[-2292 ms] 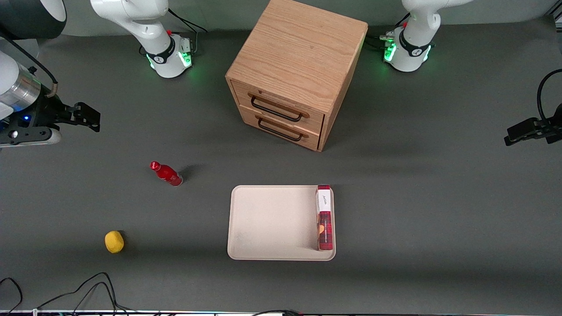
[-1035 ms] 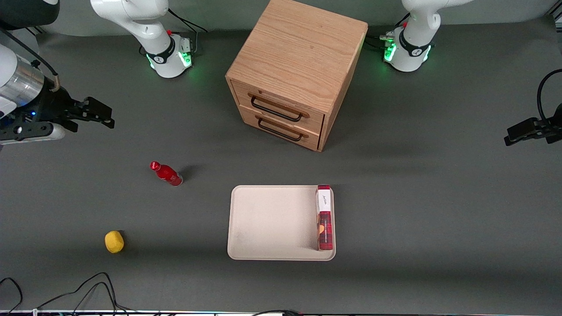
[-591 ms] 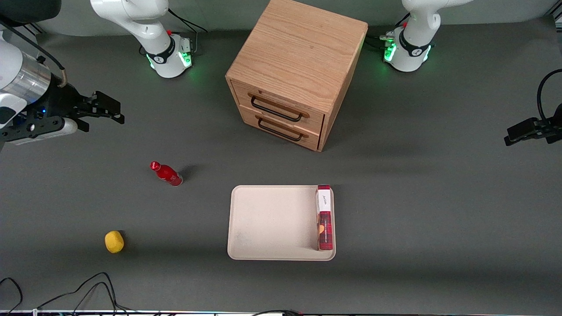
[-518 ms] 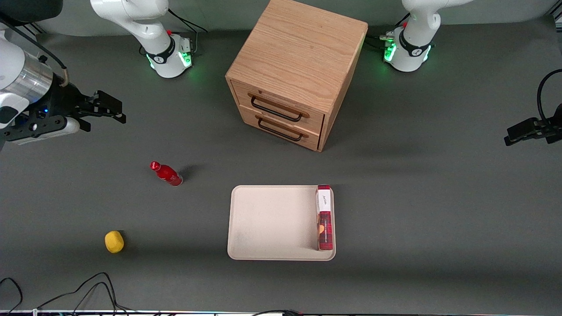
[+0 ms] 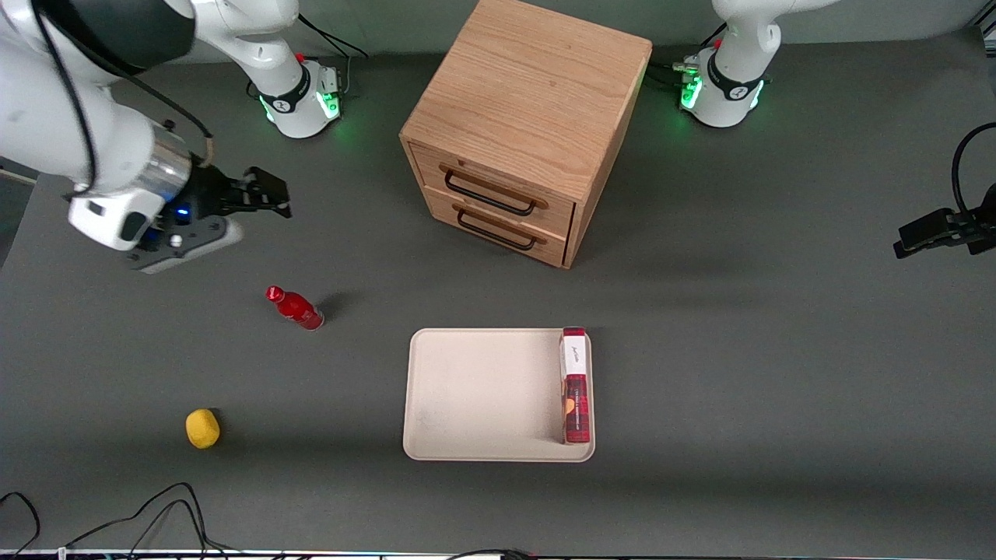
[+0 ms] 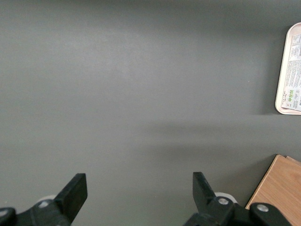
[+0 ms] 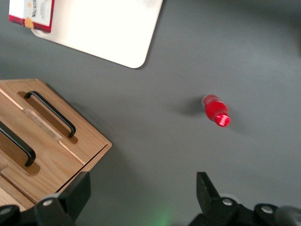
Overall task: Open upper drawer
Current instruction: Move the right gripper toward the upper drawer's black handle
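Note:
The upper drawer [image 5: 498, 177] is the top one of two in the light oak cabinet [image 5: 529, 85], and it sits shut flush with the cabinet front. Its black wire handle [image 5: 489, 194] runs across the front. In the right wrist view the upper drawer [image 7: 44, 165] and its handle [image 7: 19, 147] show beside the matching lower drawer [image 7: 70, 123]. My gripper [image 5: 268, 194] hangs open above the table, well short of the cabinet toward the working arm's end. Only dark table shows between the spread fingers of the gripper [image 7: 142, 188].
A red bottle [image 5: 296, 308] stands on the table nearer the front camera than my gripper. A beige tray [image 5: 482, 389] with a red carton [image 5: 575, 389] along one edge sits in front of the cabinet. A yellow ball [image 5: 202, 428] rests near the table's front.
My gripper has travelled from the working arm's end of the table toward the cabinet, still open. The drawers, bottle, tray and ball have not moved.

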### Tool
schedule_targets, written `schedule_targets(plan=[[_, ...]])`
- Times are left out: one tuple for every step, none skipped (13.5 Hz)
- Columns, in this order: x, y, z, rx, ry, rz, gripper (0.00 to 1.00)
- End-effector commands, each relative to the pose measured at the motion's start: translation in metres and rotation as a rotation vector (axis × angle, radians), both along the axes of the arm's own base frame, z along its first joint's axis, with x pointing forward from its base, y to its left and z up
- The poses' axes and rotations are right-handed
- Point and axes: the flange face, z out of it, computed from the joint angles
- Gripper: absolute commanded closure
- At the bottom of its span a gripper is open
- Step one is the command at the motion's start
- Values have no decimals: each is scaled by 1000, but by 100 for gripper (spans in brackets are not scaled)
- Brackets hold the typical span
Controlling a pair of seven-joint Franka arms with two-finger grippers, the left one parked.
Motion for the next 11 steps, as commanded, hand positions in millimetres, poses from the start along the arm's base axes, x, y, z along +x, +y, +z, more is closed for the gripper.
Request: schedule_targets(plan=[[23,41,-21,13,15,102,0],[25,58,-29,19,23,138,0],[26,74,-37,29,26,197,0],[22,94,-47,37,34,275,0],[16,113,-49,28,17,334,0],[13,125,-51,-1,-6,365,0],[7,137,-52,-10,-15,396,0],[2,147,-54,-12,-12,413,0],[-2,157,-59,-16,-8,432,0],[-8,168,-63,-17,-4,463,0],[-14,176,-63,-10,-8,528,0]])
